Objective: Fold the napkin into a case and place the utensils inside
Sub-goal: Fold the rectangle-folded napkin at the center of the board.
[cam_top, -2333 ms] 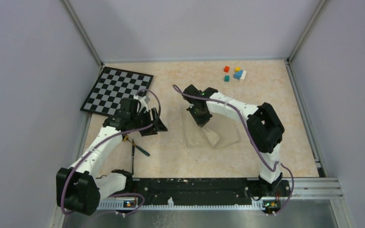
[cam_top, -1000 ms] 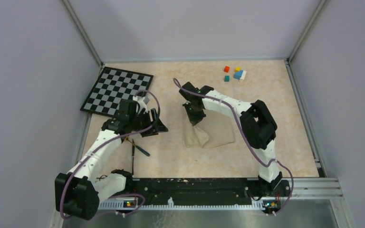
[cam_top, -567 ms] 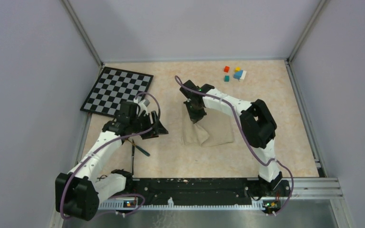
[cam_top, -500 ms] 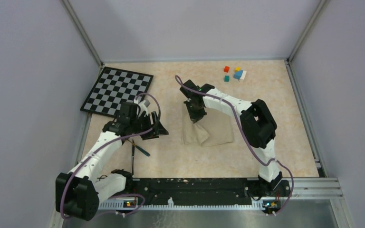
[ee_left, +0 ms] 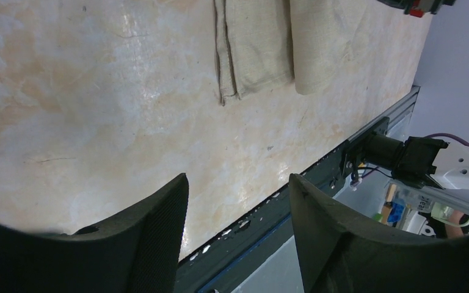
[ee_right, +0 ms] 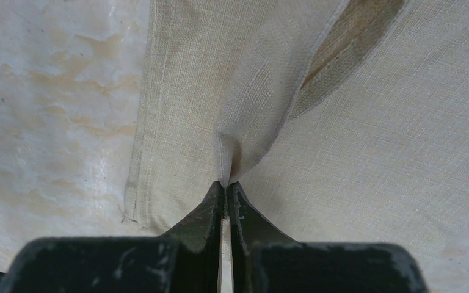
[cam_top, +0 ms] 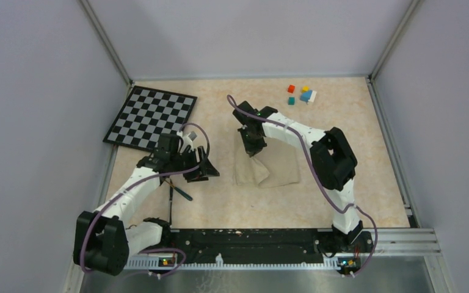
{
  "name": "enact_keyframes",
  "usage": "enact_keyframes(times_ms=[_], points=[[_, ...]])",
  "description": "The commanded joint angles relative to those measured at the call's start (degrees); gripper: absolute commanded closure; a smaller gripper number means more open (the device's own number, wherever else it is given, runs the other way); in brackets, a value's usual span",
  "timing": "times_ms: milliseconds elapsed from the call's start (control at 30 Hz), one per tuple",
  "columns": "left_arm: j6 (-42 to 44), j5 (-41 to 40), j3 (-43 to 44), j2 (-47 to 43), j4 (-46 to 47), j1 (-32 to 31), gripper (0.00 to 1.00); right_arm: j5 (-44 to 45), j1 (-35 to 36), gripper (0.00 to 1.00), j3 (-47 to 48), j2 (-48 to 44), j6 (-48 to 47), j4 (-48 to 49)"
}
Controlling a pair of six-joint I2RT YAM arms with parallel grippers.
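Nearest, the utensils (cam_top: 178,193) lie untouched beside the left gripper (cam_top: 206,171), which is held wide and empty. Farther off, at centre, the napkin (cam_top: 276,171) is pinched by the right gripper (cam_top: 253,148) and has been drawn leftward over itself; folding is judged underway.
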Motion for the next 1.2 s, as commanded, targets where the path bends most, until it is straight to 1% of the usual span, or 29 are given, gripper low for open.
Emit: enact_keyframes(times_ms=[0,200,733,800,867,900,933,967,1000,1033,1100,1167], points=[[-0.75,3.07,-1.49,1.4,4.45,0.16,0.34,1.53,-0.8,1.0,1.01,-4.81,0.87,-0.17],[-0.67,2.73,-2.17,1.47,4.76,0.2,0.34,1.59,-1.55,1.0,0.65,-5.35,0.82,0.23],[0.23,1.77,-1.03,0.05,2.39,0.16,0.34,-2.37,-1.58,0.99,1.21,0.27,1.01,3.06],[0.29,1.69,-0.96,0.04,2.36,0.16,0.34,-4.14,-1.47,0.87,1.27,0.67,0.98,3.54],[0.4,1.56,-0.9,0.12,2.36,0.16,0.34,-9.09,-1.58,0.69,0.79,0.07,1.04,4.88],[0.46,1.45,-0.92,0.09,2.33,0.16,0.34,-13.22,-1.93,0.58,-0.23,-1.03,0.93,6.58],[0.52,1.42,-0.95,0.21,2.36,0.16,0.34,-19.59,-2.73,0.52,-2.29,-3.04,1.18,11.6],[0.63,1.34,-0.95,0.3,2.38,0.16,0.34,-25.42,-4.19,0.4,-5.22,-5.8,2.61,14.56],[0.81,1.34,-0.91,0.42,2.25,0.16,0.34,-31.89,-6.16,0.23,-9.01,-8.87,4.68,21.8],[0.97,1.3,-0.81,0.49,2.13,0.16,0.34,-35.7,-8.23,0.2,-12.75,-12.35,6.46,27.41],[1.24,1.14,-0.49,0.32,1.61,0.16,0.34,-40.02,-12.4,0.19,-20.49,-19.17,9.9,36.26],[1.3,0.89,-0.36,0.14,1.68,0.16,0.34,-42.13,-16.2,0.18,-26.55,-23.8,10.31,41.19]])
